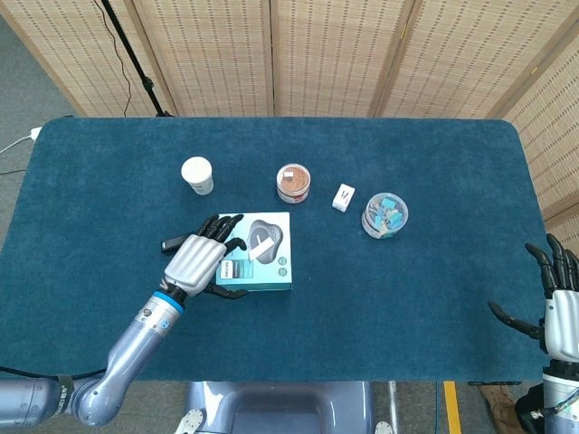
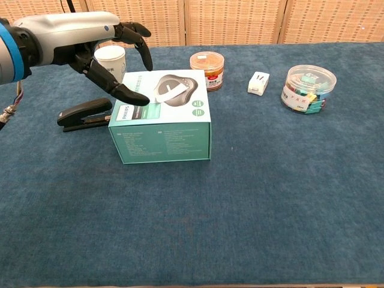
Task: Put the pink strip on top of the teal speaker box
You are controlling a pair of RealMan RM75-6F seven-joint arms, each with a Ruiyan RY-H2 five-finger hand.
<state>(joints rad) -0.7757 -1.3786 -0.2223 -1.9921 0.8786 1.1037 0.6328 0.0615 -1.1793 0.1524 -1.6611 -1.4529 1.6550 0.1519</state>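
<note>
The teal speaker box [image 1: 255, 251] [image 2: 161, 117] lies flat on the blue table, left of centre. A pale pink strip [image 1: 262, 246] [image 2: 170, 90] rests slanted on the box's top face. My left hand [image 1: 201, 258] [image 2: 96, 45] hovers open over the box's left part, fingers spread and pointing toward the strip, thumb low by the near left corner. It holds nothing. My right hand [image 1: 560, 303] hangs open off the table's right front corner, seen only in the head view.
A black stapler [image 2: 84, 114] lies left of the box, partly under my left hand. Behind stand a white paper cup [image 1: 197, 174], a brown-topped jar [image 1: 293, 183], a small white box [image 1: 343, 197] and a clear tub of clips [image 1: 384, 214].
</note>
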